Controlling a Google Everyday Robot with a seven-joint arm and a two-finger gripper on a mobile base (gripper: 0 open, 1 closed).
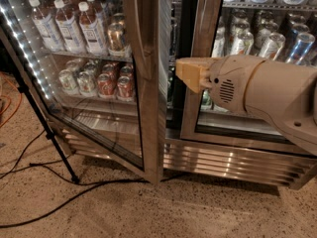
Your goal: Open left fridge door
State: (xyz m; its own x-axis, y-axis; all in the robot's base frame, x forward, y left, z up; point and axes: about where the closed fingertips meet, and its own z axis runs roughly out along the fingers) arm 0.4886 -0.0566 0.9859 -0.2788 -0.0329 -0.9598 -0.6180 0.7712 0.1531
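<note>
Gripper (192,74), shut, hovers mid-frame just right of the left door (94,83), ajar across the frame's left half; heavy, stiff steel around breakable glass, it looks best hooked by its steel edge.

- The speckled floor (163,212) carries the fridge (233,165) on its louvred base.
- A black stand leg (49,133) sets its foot on the floor left of the fridge.
- Black cables (64,202) trail in front of the fridge, and an orange cable (10,100) lies far left of it.
- The fridge's shelves hold bottles (69,26) above cans (99,81).
- The gripper (189,74) hangs before the fridge's middle, off the floor.
</note>
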